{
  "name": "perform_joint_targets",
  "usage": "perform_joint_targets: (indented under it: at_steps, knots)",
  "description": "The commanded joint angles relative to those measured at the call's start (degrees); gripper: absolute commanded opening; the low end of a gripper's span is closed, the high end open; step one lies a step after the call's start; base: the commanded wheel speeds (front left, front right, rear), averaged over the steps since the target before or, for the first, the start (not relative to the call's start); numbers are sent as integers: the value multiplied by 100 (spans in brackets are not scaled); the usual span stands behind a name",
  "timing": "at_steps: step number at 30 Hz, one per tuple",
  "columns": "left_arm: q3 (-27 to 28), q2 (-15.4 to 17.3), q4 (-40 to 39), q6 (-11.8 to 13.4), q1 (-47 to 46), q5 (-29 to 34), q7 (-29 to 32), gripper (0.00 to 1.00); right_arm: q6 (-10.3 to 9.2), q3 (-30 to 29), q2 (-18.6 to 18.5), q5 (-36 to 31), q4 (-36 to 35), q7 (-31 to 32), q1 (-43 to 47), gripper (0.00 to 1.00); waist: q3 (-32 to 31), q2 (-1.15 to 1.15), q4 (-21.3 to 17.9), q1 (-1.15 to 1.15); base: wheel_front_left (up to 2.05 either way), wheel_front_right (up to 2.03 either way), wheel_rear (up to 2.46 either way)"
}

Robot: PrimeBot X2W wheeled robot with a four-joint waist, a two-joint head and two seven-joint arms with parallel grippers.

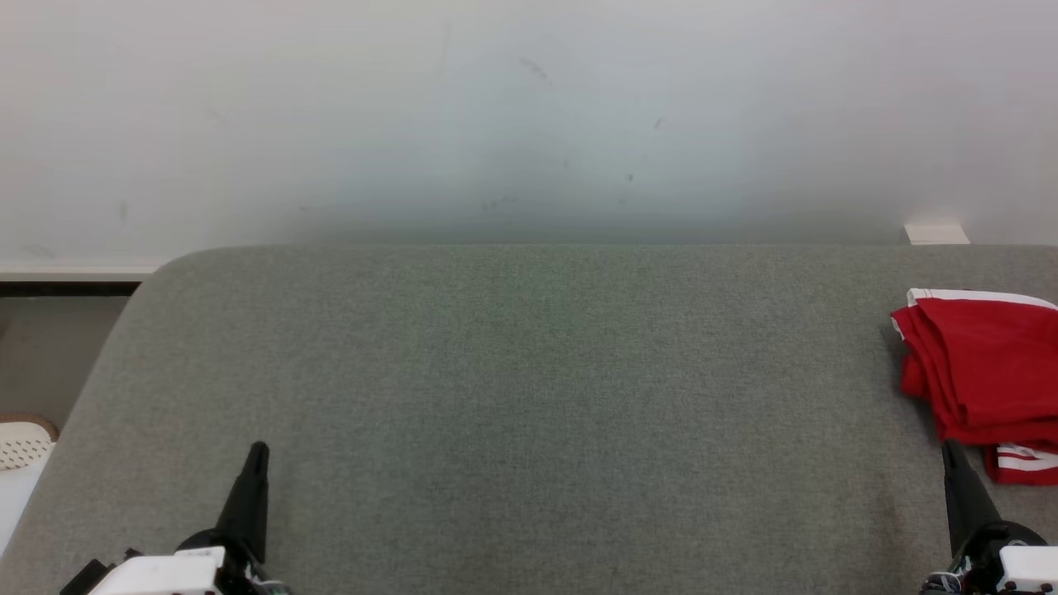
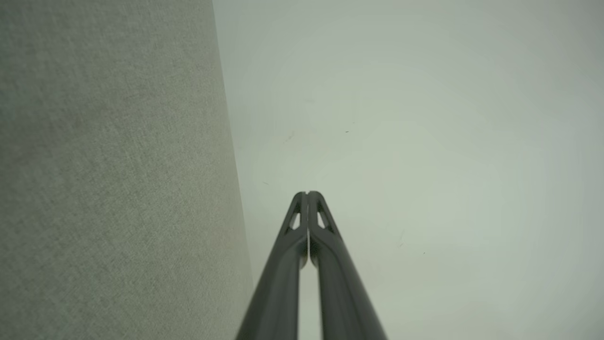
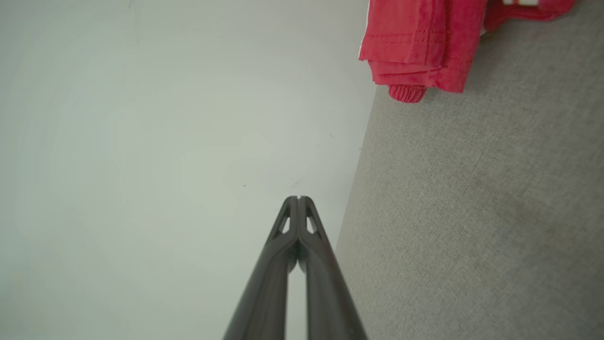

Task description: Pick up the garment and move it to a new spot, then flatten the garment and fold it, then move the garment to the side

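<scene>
At the right edge of the grey fabric tabletop, the head view shows a folded red garment with white stripes; the left gripper is near the front left corner and the right gripper just beside the garment, both with jaws pressed together. In the left wrist view, the left gripper has its jaws meeting tip to tip, holding nothing, beside the tabletop. In the right wrist view, the right gripper is likewise closed and empty, well apart from the garment on the tabletop.

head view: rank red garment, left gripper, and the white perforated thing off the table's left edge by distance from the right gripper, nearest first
From the right gripper:
1. red garment: just ahead of its tip, at the right edge of the table.
2. left gripper: across the table, near-left.
3. white perforated object: past the table's left edge.
</scene>
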Motion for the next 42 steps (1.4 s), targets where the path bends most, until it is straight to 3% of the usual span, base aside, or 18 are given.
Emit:
perform_joint_targets:
  at_steps: [1,42]
  knots:
    - [8,17,-17,8,-35,-80,20,0,-12,-27,2,-33,14,19,-69,0,0,0,0,0,0,0,0]
    - [8,17,-18,8,-35,-80,19,0,-12,-28,3,-32,14,21,-70,0,0,0,0,0,0,0,0]
